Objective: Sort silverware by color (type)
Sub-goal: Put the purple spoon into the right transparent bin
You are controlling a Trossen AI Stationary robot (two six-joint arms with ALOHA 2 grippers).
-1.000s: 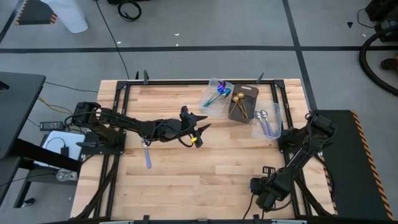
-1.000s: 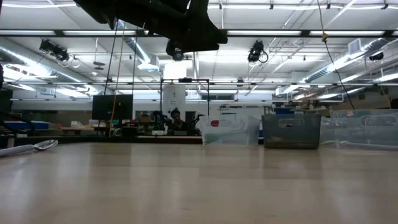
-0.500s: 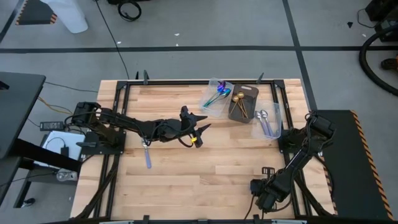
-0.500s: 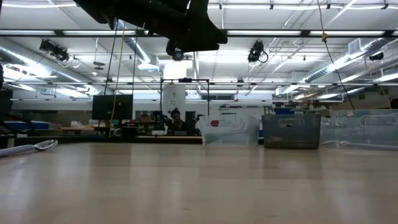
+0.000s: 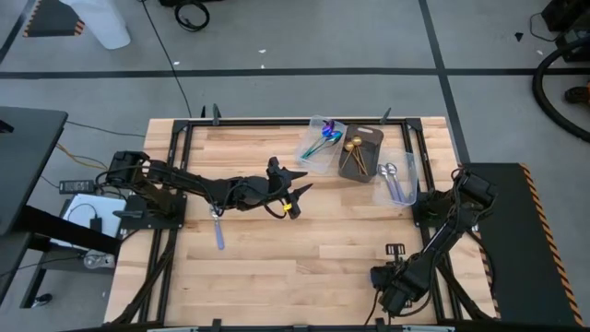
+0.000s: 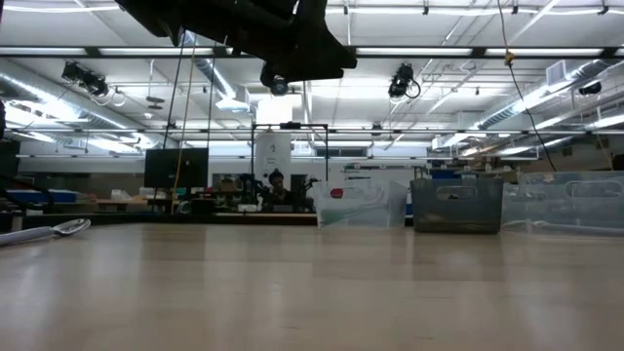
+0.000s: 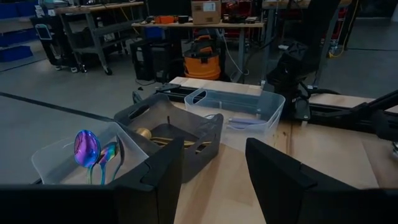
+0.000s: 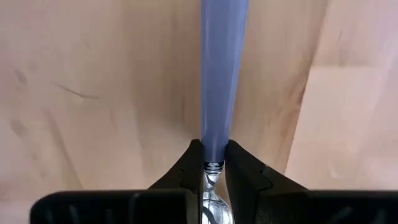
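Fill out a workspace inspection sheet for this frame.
Surface: wooden table, bare in the middle.
Job's things: iridescent spoons in a clear tray; gold spoons in the dark bin; silver spoons in a second clear tray; one loose spoon under the left arm.
Clutter: nothing seen.
Grippers: left gripper open, empty, mid-table; right gripper closed on a blue-handled spoon at the near right corner.
Cables: coil on floor.
Surroundings: person far behind.

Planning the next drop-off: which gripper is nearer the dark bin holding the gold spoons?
Left. The left gripper hovers mid-table, a short way from the dark bin; the right gripper sits far off by the opposite table edge.
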